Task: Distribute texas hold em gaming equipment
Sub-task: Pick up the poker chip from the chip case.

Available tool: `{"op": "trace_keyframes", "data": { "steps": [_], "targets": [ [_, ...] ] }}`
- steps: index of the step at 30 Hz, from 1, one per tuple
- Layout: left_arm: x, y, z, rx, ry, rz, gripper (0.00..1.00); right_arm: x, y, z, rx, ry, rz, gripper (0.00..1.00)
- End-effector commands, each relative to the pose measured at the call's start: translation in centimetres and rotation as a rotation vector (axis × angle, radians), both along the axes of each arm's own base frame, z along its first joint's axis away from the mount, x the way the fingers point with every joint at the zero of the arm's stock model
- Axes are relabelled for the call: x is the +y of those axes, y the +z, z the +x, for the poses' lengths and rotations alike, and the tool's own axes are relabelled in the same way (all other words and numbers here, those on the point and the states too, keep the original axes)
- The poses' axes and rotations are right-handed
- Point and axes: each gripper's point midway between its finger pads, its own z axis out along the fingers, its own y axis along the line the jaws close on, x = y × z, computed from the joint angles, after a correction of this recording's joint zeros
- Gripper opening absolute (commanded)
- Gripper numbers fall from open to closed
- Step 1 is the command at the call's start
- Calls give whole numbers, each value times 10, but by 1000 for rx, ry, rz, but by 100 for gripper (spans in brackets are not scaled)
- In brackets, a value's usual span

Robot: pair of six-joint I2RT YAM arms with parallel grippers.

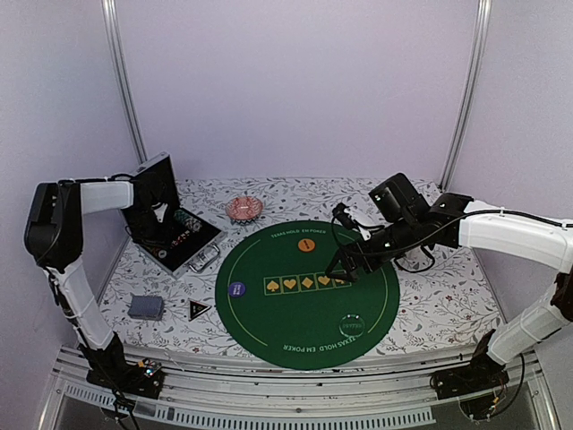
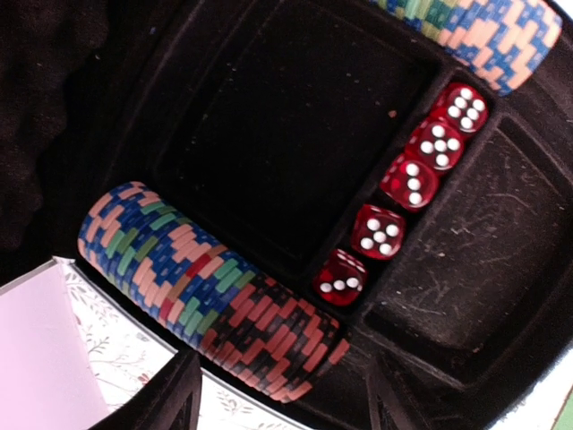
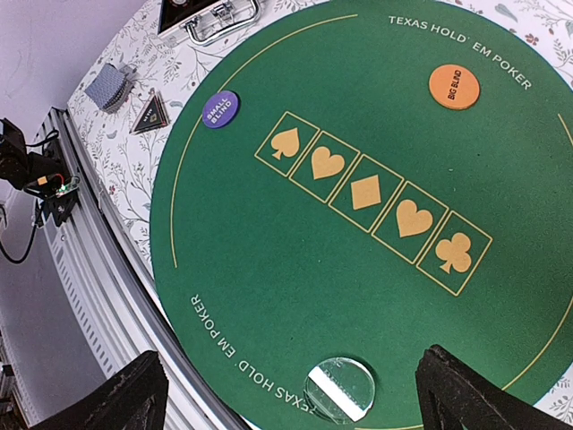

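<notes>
left gripper [image 2: 277, 408], jaws apart and empty, has the row of chips [image 2: 206, 296] just ahead in the case [image 2: 295, 134]; they seem hard and slippery, so pinch a short stack by its flat ends. right gripper [image 3: 295, 394] hangs wide apart, empty, over the mat [image 3: 269, 269].

The left arm [image 1: 76, 296] is raised steeply from its base and folded sharply at the elbow. Its forearm is carried level toward the middle, with the wrist turned downward. The left gripper [image 2: 286, 408] is pointed down, its two fingers set apart. The right arm [image 1: 510, 235] is stretched inward at a low slant. The right gripper [image 3: 300, 399] is angled down, its fingers spread wide.
</notes>
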Motion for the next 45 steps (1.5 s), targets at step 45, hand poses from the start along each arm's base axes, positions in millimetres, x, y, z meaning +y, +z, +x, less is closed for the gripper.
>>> {"op": "trace_keyframes", "data": {
  "steps": [45],
  "targets": [
    [-5, -11, 3, -14, -77, 161, 70, -6, -4, -9, 42, 11, -11, 99]
  ]
}}
